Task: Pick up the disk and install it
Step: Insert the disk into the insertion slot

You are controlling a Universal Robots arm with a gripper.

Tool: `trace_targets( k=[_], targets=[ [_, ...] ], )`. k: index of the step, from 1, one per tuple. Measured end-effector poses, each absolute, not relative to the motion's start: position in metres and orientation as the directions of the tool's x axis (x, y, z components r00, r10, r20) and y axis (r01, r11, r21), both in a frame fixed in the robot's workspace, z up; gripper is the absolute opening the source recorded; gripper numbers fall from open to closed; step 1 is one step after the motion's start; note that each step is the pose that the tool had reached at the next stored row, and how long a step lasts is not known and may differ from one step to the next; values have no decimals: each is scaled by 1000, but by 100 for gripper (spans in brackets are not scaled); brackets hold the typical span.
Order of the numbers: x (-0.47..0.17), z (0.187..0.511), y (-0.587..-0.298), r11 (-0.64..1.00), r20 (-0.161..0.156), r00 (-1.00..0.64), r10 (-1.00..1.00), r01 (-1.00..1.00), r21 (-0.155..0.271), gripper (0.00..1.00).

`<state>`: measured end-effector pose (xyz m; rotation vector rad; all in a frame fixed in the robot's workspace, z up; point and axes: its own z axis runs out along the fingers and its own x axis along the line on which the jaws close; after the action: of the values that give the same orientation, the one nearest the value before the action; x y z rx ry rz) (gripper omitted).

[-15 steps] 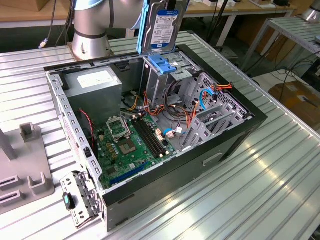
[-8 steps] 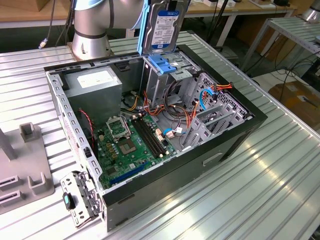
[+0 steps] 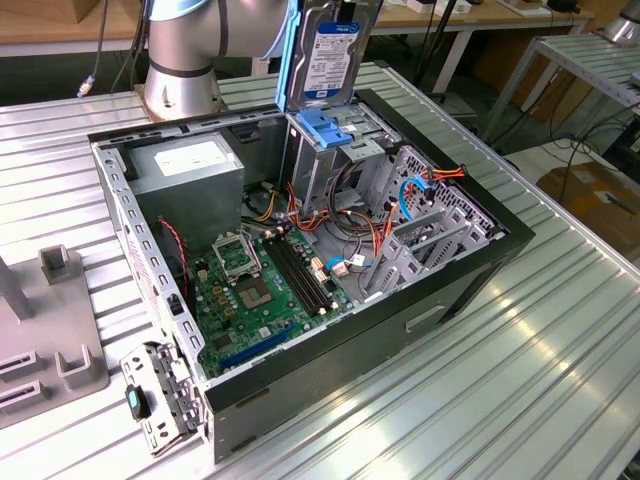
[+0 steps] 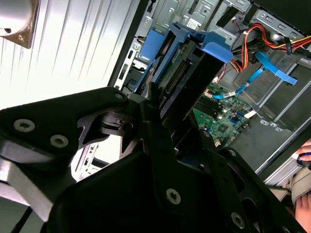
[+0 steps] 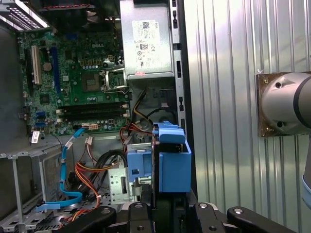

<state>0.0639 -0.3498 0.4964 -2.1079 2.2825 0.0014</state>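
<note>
The disk (image 3: 335, 50), silver-grey with a white-and-dark label and bright blue rails, hangs upright over the back of the open computer case (image 3: 480, 270). Its lower edge is just above the blue latch piece (image 3: 330, 128) on the metal drive cage (image 3: 325, 165). In the second wrist view my gripper (image 4: 170, 121) is shut on the disk (image 4: 187, 80), whose connector edge faces up toward the camera. In the first wrist view the disk (image 5: 172, 162) is seen edge-on, clamped by the gripper (image 5: 160, 208), over the cage and cables.
Inside the case lie the grey power-supply box (image 3: 190, 165), the green motherboard (image 3: 265, 290) and orange and blue cables (image 3: 420, 190). The arm's base (image 3: 180, 70) stands behind the case. A grey fixture (image 3: 50, 330) sits at the exterior view's left. A person's hand (image 4: 301, 187) is at the second wrist view's right edge.
</note>
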Motion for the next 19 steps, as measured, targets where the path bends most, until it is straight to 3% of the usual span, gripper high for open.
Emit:
trace_targets(
  k=[19],
  targets=[
    [65, 496, -358, 80, -26, -79, -997, -997, -23, 35]
  ],
)
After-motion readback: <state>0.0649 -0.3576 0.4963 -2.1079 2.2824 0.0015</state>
